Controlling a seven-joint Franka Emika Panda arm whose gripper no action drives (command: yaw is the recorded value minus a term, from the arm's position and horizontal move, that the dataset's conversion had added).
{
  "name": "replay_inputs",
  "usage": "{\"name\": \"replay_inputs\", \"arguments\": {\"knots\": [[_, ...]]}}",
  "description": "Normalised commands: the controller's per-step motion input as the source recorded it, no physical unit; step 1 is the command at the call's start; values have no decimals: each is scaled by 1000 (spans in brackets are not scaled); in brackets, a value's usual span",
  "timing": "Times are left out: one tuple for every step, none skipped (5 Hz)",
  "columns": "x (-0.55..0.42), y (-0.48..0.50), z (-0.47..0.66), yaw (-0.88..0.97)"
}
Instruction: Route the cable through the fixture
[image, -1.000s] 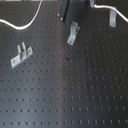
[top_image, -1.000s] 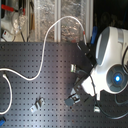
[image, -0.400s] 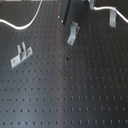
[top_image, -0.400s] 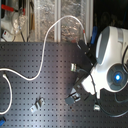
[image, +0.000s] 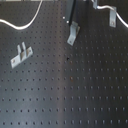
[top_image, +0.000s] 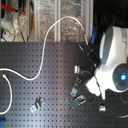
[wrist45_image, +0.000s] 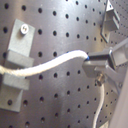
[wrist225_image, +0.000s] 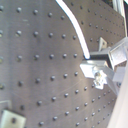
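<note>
A black pegboard table (image: 75, 95) fills both exterior views (its holes in even rows). Behind it, in the second exterior view, stand clear storage bins (top_image: 60, 15) in bright light.

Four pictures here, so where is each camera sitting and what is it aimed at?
First exterior view: off the arm, angled down over the perforated board, with brackets and the cable; little of the robot shows.
Second exterior view: nearly overhead, showing the white arm.
First wrist view: on the end effector, looking along the cable.
Second wrist view: likewise, another angle.
Shared: every view shows the cable and board.
</note>
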Motion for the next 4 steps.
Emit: {"name": "replay_inputs", "arguments": {"knots": [[-8,-8,0,0],[-128,-125,409,0],[-91,-91,493,0],[-7,-7,75,0]]}}
